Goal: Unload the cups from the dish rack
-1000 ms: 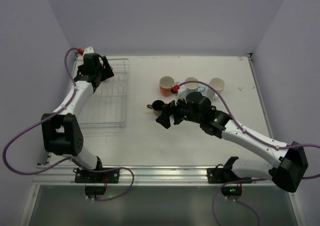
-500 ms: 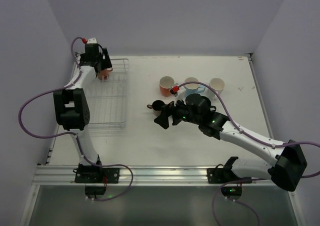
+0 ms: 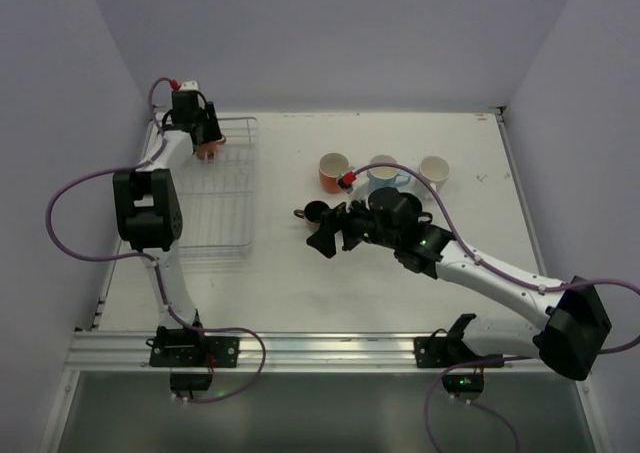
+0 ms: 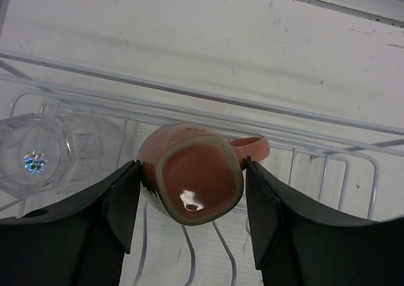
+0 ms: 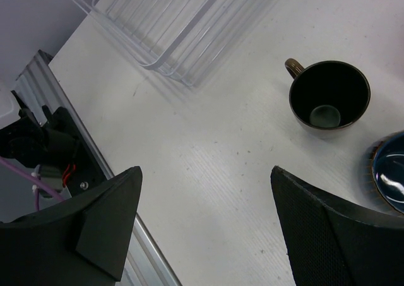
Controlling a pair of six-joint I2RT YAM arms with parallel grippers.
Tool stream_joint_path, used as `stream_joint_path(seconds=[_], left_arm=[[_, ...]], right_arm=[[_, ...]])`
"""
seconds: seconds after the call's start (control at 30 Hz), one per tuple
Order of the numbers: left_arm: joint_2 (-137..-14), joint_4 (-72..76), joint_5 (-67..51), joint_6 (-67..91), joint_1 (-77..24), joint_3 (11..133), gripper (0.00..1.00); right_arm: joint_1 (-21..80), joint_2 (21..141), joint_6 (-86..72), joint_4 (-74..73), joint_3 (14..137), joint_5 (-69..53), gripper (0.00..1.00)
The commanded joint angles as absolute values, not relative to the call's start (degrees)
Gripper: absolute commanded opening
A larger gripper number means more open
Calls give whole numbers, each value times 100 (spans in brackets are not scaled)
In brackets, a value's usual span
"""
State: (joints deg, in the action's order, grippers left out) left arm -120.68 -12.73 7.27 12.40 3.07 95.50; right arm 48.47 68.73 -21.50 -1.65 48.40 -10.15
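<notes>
Top external view: the left arm has come down over the last second, and its tool (image 3: 205,141) now sits at the far end of the dish rack (image 3: 225,223), where a salmon pink mug (image 3: 208,152) has come into sight between its fingers. The left wrist view shows that tool (image 4: 192,191) clamped on the pink mug (image 4: 192,182). The mug is upside down, its base faces the camera, and its handle sticks out past the right finger. I judge this cup is gripped and ready to leave the rack, though I cannot tell whether it has cleared the wires.

Rack wires (image 4: 252,103) run beneath and just beyond the held mug, so the handle could catch on the way out. A clear glass (image 4: 38,156) lies in the rack just outside the tool's left finger.

The right tool (image 3: 330,235) has barely shifted. Its wrist view shows it (image 5: 205,172) spread wide and empty above the desk (image 5: 208,141). A dark brown mug (image 5: 329,96) stands upright ahead of it and to its right, with a navy cup (image 5: 391,172) near its right finger. Beyond that tool stand an orange mug (image 3: 333,172), a light blue mug (image 3: 385,176) and a white mug (image 3: 434,171).
</notes>
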Motion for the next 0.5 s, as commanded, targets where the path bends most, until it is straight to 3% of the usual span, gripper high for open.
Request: stream_joint_path(seconds=[0.0, 0.07, 0.27, 0.47], left_arm=[[-12146, -993, 721, 1063, 334, 9791, 63], [-12068, -967, 729, 1107, 343, 9730, 50], [-11358, -783, 721, 1344, 334, 9229, 29], [-10627, -572, 598, 1608, 325, 8605, 15]], right_arm=[[4843, 6917, -2162, 132, 4887, -1099, 85], [4843, 6900, -2162, 123, 4896, -1099, 85], [4843, 6908, -2214, 149, 4948, -1195, 84], [4843, 6856, -2311, 193, 4948, -1301, 84]])
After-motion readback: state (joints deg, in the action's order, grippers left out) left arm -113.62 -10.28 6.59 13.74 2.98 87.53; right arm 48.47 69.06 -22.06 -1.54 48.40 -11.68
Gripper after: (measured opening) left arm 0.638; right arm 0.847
